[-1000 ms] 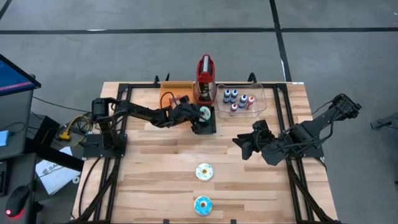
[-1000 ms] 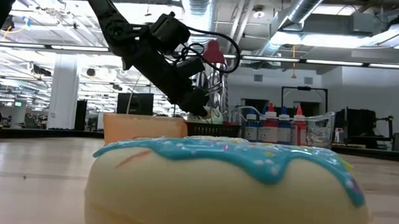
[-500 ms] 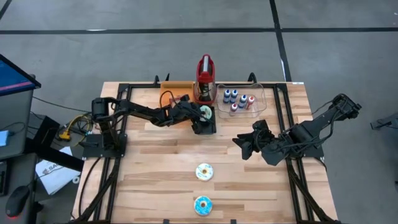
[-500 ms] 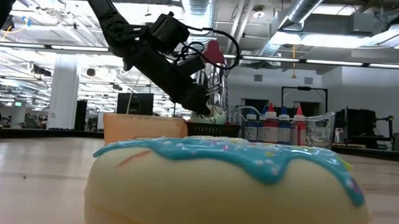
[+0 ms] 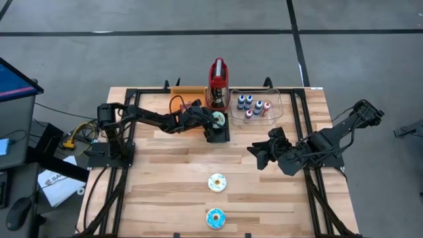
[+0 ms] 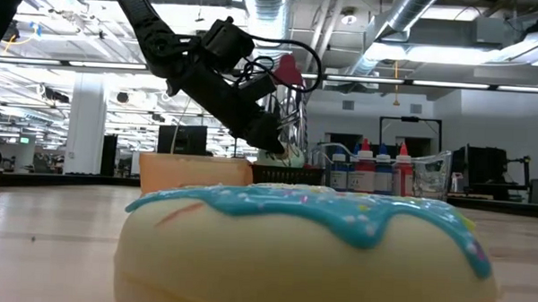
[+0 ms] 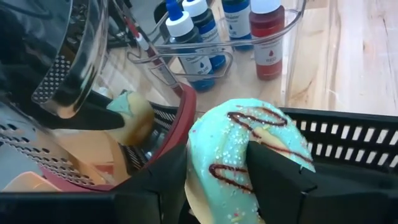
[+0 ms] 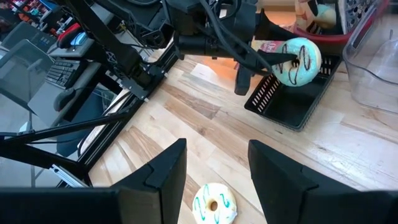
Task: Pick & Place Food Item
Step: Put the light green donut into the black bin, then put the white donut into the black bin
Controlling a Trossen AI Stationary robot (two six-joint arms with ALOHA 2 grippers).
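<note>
My left gripper (image 5: 211,123) reaches into a black slotted basket (image 5: 223,136) at the table's middle far side. Its open fingers flank a mint-frosted donut with chocolate drizzle (image 7: 249,143), which lies in the basket. A red packet with pale print (image 8: 266,45) lies on an orange board to the left of the basket and is mostly hidden by my left arm. My right gripper (image 5: 261,155) hangs open above the table's right half with nothing between its fingers. My left gripper comes at the mint donut slanting down from the table's left, one finger at each side of it. One finger (image 7: 273,174) lies in front of the donut's frosted face. I cannot tell whether either finger touches the donut. The donut rests in the basket.
A red-topped appliance with a clear jar (image 5: 218,82) and a clear bin of capped bottles (image 5: 256,106) stand right behind the basket. An orange board (image 5: 187,90) lies at the far edge. Two frosted donuts (image 5: 217,182) (image 5: 215,217) lie toward the near edge.
My left gripper has stayed over the basket and its fingers have spread a little around the mint donut. The donut stays in the basket.
</note>
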